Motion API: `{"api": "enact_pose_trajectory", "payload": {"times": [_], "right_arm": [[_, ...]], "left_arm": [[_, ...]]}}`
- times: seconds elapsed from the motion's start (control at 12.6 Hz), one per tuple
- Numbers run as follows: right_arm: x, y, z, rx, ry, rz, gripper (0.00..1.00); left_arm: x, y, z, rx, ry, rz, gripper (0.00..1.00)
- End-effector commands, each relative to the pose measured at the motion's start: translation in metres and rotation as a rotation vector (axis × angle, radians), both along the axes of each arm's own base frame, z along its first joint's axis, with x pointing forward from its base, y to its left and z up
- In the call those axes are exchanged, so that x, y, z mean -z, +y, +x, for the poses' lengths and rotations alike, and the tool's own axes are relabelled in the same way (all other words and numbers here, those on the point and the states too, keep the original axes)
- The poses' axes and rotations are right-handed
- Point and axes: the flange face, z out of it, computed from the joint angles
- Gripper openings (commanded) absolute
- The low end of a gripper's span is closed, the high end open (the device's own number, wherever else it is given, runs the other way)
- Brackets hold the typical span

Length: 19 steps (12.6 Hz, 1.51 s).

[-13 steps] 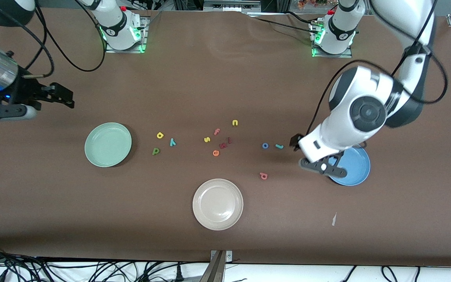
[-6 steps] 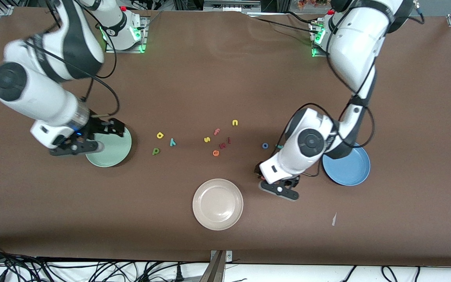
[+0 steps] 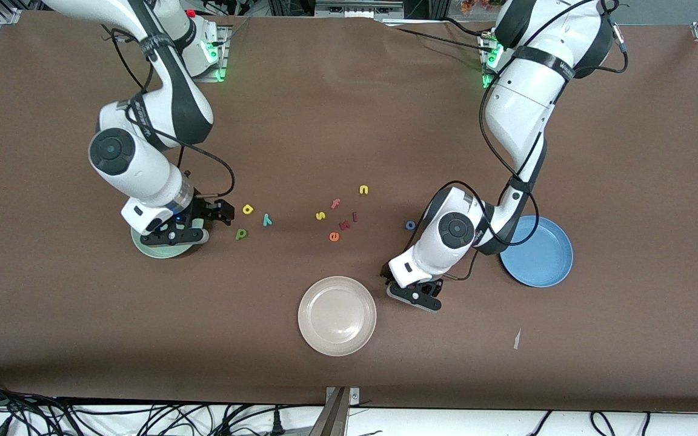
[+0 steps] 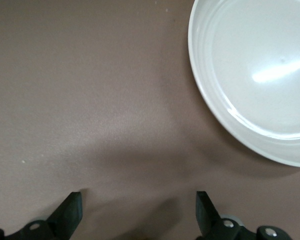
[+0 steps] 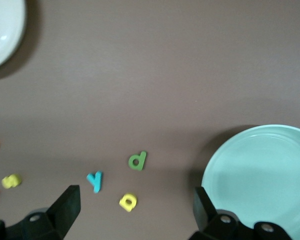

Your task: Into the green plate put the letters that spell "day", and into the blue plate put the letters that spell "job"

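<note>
- The right gripper (image 5: 132, 215) hangs with its fingers spread and empty over the edge of the green plate (image 3: 161, 249) that faces the letters.
- The green d (image 3: 241, 233), yellow a (image 3: 248, 209) and teal y (image 3: 267, 220) lie on the table beside that plate.
- The left gripper (image 4: 139, 212) is spread wide over bare table between the white plate (image 3: 337, 315) and the blue plate (image 3: 540, 254).
- The blue o (image 3: 410, 225) lies near the left arm; the j and b seem hidden under it.

Even overhead light; soft shadows; glare on beige plate (image 4: 290, 70).
</note>
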Motion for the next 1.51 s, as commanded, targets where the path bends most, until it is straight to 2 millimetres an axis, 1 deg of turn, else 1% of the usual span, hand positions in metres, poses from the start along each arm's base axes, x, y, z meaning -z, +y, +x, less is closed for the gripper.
{"api": "enact_pose_trajectory", "payload": {"times": [0.0, 0.08, 0.16, 0.24, 0.4, 0.48, 0.56, 0.63, 0.71, 0.79, 0.87, 0.95, 1.03, 1.11, 1.35, 1.43], "right_arm": [[0.031, 0.004, -0.005, 0.091, 0.000, -0.010, 1.00], [0.042, 0.004, -0.002, 0.127, -0.004, -0.004, 1.00], [0.055, 0.005, 0.001, 0.155, -0.018, 0.005, 1.00], [0.067, 0.009, 0.001, 0.175, -0.019, 0.008, 1.00], [0.086, 0.018, 0.000, 0.204, -0.028, 0.008, 1.00], [0.097, 0.022, -0.002, 0.213, -0.032, 0.009, 1.00], [0.104, 0.022, -0.003, 0.216, -0.035, 0.005, 1.00], [0.112, 0.025, -0.006, 0.213, -0.029, 0.001, 1.00], [0.116, 0.021, -0.008, 0.221, -0.027, -0.006, 1.00], [0.123, 0.020, -0.014, 0.220, -0.033, -0.005, 1.00], [0.130, 0.022, -0.023, 0.214, -0.034, -0.004, 1.00], [0.134, 0.021, -0.030, 0.211, -0.035, -0.004, 1.00], [0.137, 0.020, -0.036, 0.212, -0.030, -0.005, 1.00], [0.137, 0.019, -0.037, 0.218, -0.035, -0.002, 1.00], [0.146, 0.023, -0.044, 0.209, -0.046, 0.003, 0.99], [0.148, 0.023, -0.045, 0.207, -0.043, 0.000, 0.95]], "left_arm": [[-0.012, 0.003, -0.010, 0.014, 0.043, 0.035, 0.99], [-0.014, 0.006, -0.020, 0.023, 0.072, 0.052, 0.99], [-0.014, 0.008, -0.030, 0.030, 0.092, 0.063, 0.96], [-0.014, 0.009, -0.035, 0.031, 0.101, 0.068, 0.96], [-0.013, 0.003, -0.040, 0.038, 0.107, 0.070, 0.93], [-0.011, 0.002, -0.041, 0.042, 0.110, 0.073, 0.85], [-0.008, -0.001, -0.044, 0.046, 0.114, 0.075, 0.83], [-0.008, -0.004, -0.045, 0.051, 0.114, 0.075, 0.83], [-0.005, -0.006, -0.047, 0.056, 0.116, 0.076, 0.77], [-0.005, -0.007, -0.048, 0.062, 0.116, 0.080, 0.69], [-0.005, -0.008, -0.048, 0.064, 0.114, 0.080, 0.56], [-0.005, -0.008, -0.048, 0.064, 0.114, 0.080, 0.34], [-0.003, -0.007, -0.048, 0.061, 0.117, 0.082, 0.10], [-0.003, -0.005, -0.048, 0.059, 0.118, 0.084, 0.00], [-0.006, -0.003, -0.047, 0.055, 0.117, 0.085, 0.00], [-0.011, -0.001, -0.048, 0.056, 0.135, 0.095, 0.00]]}}
